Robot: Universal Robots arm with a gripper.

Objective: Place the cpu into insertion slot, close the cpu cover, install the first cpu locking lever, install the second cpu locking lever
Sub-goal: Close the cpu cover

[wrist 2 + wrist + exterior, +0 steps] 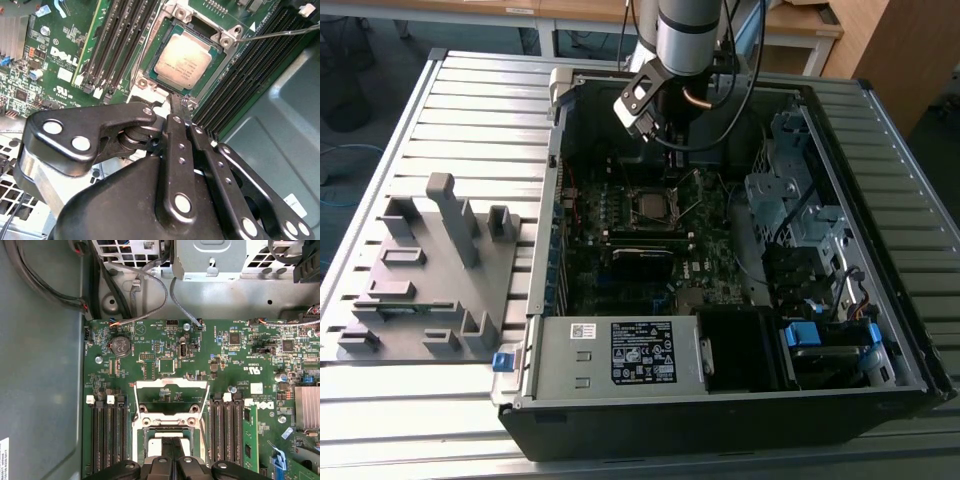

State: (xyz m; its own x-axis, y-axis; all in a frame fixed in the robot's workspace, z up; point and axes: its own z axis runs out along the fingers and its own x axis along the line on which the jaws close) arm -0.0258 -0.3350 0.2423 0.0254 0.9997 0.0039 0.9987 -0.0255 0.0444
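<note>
While arm point(685, 35) hangs vertical at upper centre of exterior view, gripper point(178, 102) points down, jaws together, nothing between, tips near slot point(226, 42). Cpu point(185, 60) flat in slot, square, metal top up. Cover point(170, 384) raised open.

cpu point(185, 57) in insertion slot point(197, 24), between memory slots point(120, 40)

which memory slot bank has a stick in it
The bank beside the finned heatsink: a green module stands in it; the other bank sits empty.
</note>
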